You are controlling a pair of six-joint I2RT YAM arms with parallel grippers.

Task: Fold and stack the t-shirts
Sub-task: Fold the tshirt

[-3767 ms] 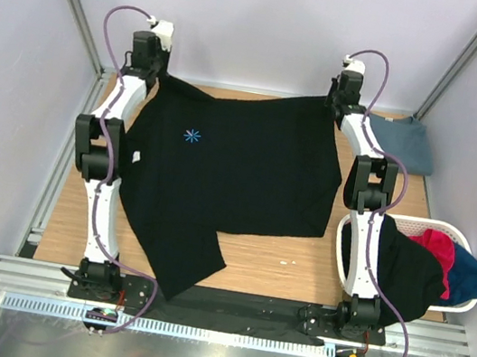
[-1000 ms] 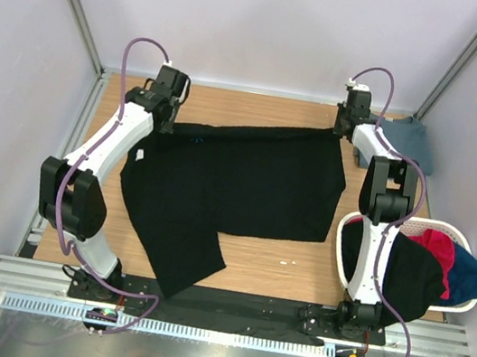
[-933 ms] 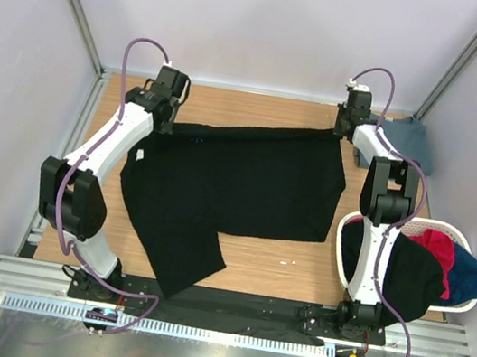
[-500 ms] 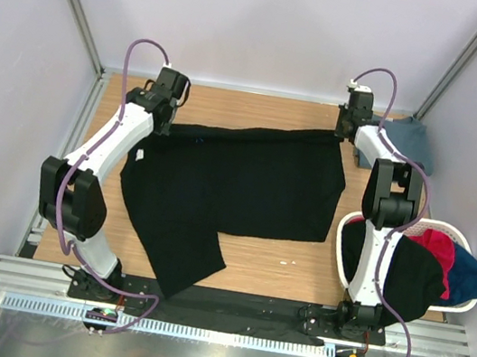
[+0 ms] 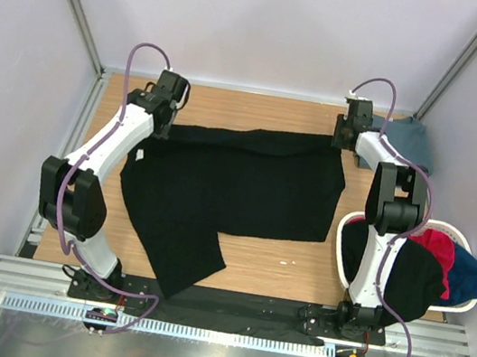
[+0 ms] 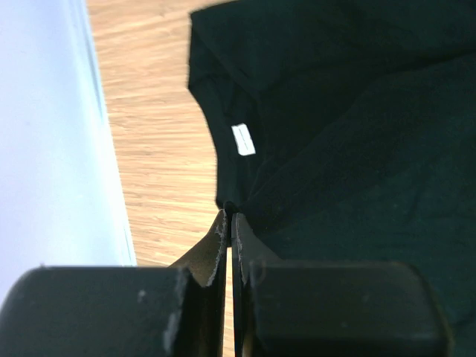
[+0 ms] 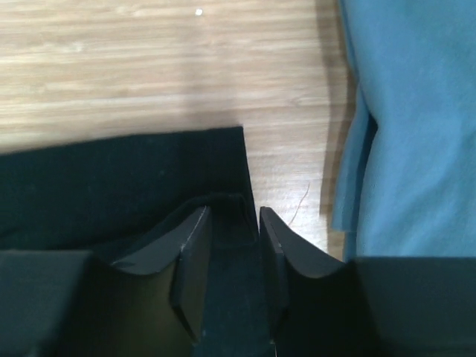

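Observation:
A large black t-shirt (image 5: 237, 187) lies spread on the wooden table (image 5: 261, 260), its far edge doubled over toward the front. My left gripper (image 5: 167, 121) is at the far left corner of that fold, shut on the black cloth (image 6: 228, 214) near the white neck label (image 6: 243, 139). At the far right corner my right gripper (image 5: 341, 143) stands with its jaws apart, and a loose ridge of the black shirt (image 7: 149, 178) lies between its fingers (image 7: 234, 212). A slate-blue t-shirt (image 5: 407, 139) (image 7: 416, 126) lies folded just right of it.
A white basket (image 5: 459, 238) at the right front holds a black shirt (image 5: 397, 271), a magenta-red one (image 5: 436, 248) and a blue one (image 5: 471, 277). One sleeve of the spread shirt (image 5: 183, 265) hangs toward the front edge. Walls stand close on both sides.
The right gripper's jaws have parted from the shirt corner and it has shifted slightly right and lower. The folded edge has settled flatter. The left gripper stays shut.

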